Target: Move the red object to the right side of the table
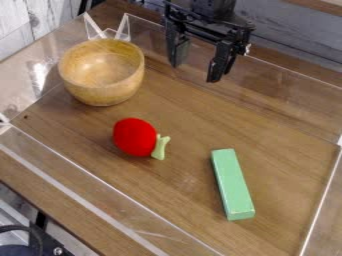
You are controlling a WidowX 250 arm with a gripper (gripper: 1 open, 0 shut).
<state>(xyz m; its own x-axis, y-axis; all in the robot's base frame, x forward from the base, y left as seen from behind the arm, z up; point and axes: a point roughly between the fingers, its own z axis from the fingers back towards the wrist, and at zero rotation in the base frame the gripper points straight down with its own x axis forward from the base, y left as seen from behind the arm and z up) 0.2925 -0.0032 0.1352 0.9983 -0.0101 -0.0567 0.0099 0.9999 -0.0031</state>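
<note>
The brown wood-grain table is bordered by low clear walls, by which loose things are probably meant to be kept in; near its far edge the black tool is held, its two fingers spread wide with nothing between them, as would suit an approach to a round thing.

The wooden bowl is set upright towards the far left corner, where the way to the right side is left unobstructed by it; the long green rectangular block is laid flat towards the near right corner, so some room beside it will need to be chosen for the release.

The red toy fruit is seen left of the middle, nearer the near edge than the bowl, its pale green stem turned to the right; it has yet to be grasped, and rolling could be caused by an off-centre pinch.
</note>
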